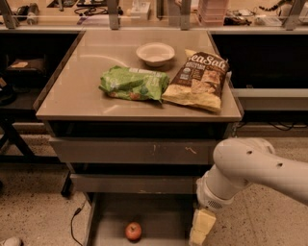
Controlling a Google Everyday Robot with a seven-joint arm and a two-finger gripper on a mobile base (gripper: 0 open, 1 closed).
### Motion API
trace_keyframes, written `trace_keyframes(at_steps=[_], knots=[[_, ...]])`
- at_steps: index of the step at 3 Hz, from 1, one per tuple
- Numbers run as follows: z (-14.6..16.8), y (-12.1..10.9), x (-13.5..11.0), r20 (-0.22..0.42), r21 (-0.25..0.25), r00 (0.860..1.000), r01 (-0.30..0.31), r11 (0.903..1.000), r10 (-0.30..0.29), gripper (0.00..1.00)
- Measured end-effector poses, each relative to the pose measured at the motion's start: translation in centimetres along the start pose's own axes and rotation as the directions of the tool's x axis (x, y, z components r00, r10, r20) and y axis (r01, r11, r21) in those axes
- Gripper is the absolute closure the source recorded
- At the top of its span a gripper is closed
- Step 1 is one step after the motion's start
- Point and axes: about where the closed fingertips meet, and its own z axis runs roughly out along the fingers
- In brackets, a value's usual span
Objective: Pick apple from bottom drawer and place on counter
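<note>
The small red-orange apple (133,231) lies on the flat grey floor of the pulled-out bottom drawer (159,216), left of its middle. My gripper (200,228) hangs from the white arm at the drawer's right side, about level with the apple and well to its right, not touching it. Its lower end runs off the bottom edge. The beige counter (82,91) tops the grey cabinet above.
On the counter lie a green chip bag (132,83), a brown and yellow chip bag (197,80) and a white bowl (155,53). Two scuffed grey drawer fronts (130,151) sit above the open drawer. A cluttered bench (144,14) runs behind. A cable (74,223) lies on the floor at left.
</note>
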Motion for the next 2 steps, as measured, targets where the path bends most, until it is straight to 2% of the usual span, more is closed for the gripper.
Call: trace_keyframes(at_steps=[1,2], knots=[[8.47,-1.21,1.22,0.068,-0.04,0.996,-0.048,0.998,0.051,0.0],[8.48,-1.21,1.22,0.068,-0.04,0.996,-0.048,0.998,0.051,0.0]])
